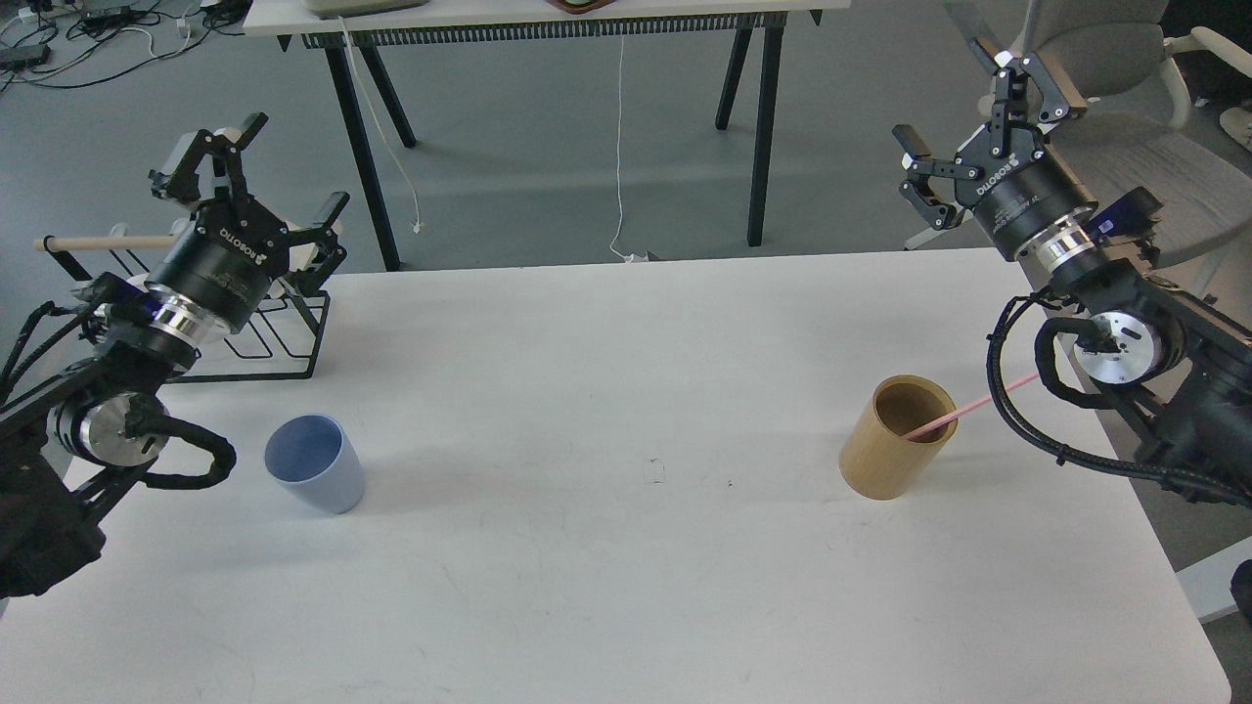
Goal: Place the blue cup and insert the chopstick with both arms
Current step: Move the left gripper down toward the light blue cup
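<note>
Diagonally, chopstick (968,406) leans right — in wooden cylinder (895,440).

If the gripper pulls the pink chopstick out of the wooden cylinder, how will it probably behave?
The chopstick is thin and straight, so it is probably stiff and light. It leans on the rim of the wooden cylinder, so a sideways pull might tip the cylinder. Its smooth, narrow shaft may slip or pivot between the fingers of the right gripper.

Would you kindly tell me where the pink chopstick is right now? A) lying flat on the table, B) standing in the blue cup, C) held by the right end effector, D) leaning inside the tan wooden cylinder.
D: the chopstick leans out of the tan wooden cylinder, while the blue cup looks empty.
</note>
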You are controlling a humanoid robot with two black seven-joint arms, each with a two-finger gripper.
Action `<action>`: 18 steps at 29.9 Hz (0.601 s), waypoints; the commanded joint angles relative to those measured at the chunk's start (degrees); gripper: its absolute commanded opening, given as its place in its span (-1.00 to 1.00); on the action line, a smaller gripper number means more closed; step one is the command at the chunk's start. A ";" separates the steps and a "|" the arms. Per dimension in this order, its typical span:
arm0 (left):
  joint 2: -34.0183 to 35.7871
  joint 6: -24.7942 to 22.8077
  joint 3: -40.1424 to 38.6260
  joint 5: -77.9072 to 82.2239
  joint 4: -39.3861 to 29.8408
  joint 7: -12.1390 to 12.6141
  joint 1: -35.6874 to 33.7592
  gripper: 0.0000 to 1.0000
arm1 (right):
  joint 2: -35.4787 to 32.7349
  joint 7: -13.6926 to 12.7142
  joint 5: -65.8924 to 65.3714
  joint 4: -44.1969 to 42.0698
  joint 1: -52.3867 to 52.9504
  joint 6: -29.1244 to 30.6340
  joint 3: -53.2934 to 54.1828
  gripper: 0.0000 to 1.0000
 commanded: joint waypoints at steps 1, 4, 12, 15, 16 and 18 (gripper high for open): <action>0.53 0.00 -0.30 0.00 -0.09 0.00 -0.21 1.00 | -0.06 0.01 -0.01 0.03 -0.01 0.00 -0.07 0.99; 1.14 0.00 -0.48 -0.09 -0.52 0.00 -0.30 1.00 | -0.06 0.01 -0.01 0.12 -0.09 0.00 -0.07 0.99; 2.37 0.00 -2.50 0.08 -0.61 0.00 -2.75 1.00 | -1.11 0.01 -0.01 0.12 -0.10 0.00 0.10 0.99; 4.99 0.00 -2.06 2.27 -6.66 0.00 -3.90 1.00 | -1.90 0.01 -0.01 0.12 -0.10 0.00 0.19 0.99; 7.01 0.00 -1.97 4.89 -7.90 0.00 -3.81 1.00 | -2.25 0.01 -0.01 0.12 -0.27 0.00 0.19 0.99; 9.92 0.00 -2.06 15.15 -10.44 0.00 -4.08 1.00 | -2.87 0.01 0.08 0.12 -0.45 0.00 0.28 0.99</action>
